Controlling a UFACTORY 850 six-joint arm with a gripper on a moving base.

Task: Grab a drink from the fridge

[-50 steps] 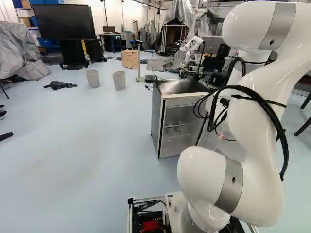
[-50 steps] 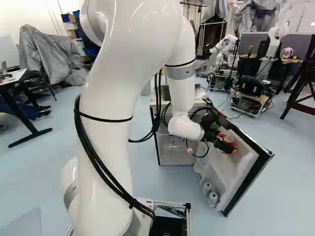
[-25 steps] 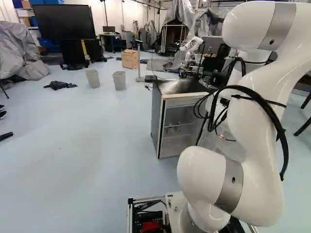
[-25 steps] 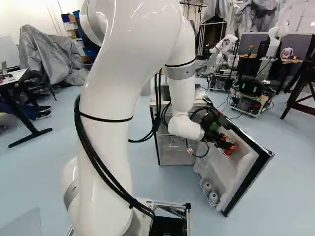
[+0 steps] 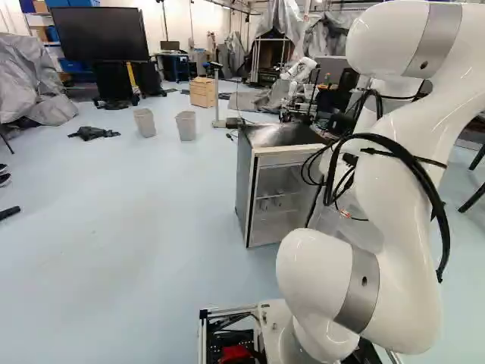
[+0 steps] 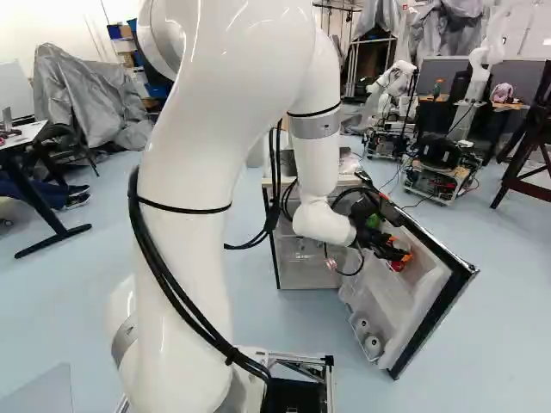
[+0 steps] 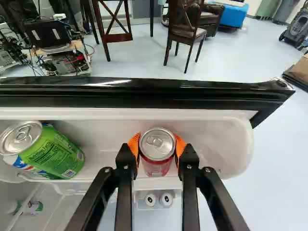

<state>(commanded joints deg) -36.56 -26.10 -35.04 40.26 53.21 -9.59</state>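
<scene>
Red can (image 7: 156, 167), silver lid facing your wrist cam, is clamped in your gripper (image 6: 401, 258): both orange pads (image 7: 134, 144) press on it from opp. sides. It's at the upper door shelf (image 7: 216, 144); can't tell if its base touches the shelf. Same shelf, off to one side & apart from your fingers, you've got a green can (image 7: 57, 156), tilted, w/ a blue-and-white can (image 7: 20, 163) partly hidden under it. Lower in the door, two white round-topped items (image 7: 150, 199) side by side. Fridge door (image 6: 435, 301) is wide open, black outer edge just past the shelf; fridge (image 5: 276, 135) stands ahead of your base, wire racks visible inside. Your white arm (image 6: 194, 172) reaches over w/ black cables strapped along it. Further out: another robot (image 6: 394, 82) in the bkgd, wooden chairs (image 7: 186, 30) beyond the door, two grey bins (image 5: 186, 126) on the floor nr a big black screen (image 5: 98, 34) at the L of the left base view, & a table (image 6: 24, 134) at the L of the right base view.
</scene>
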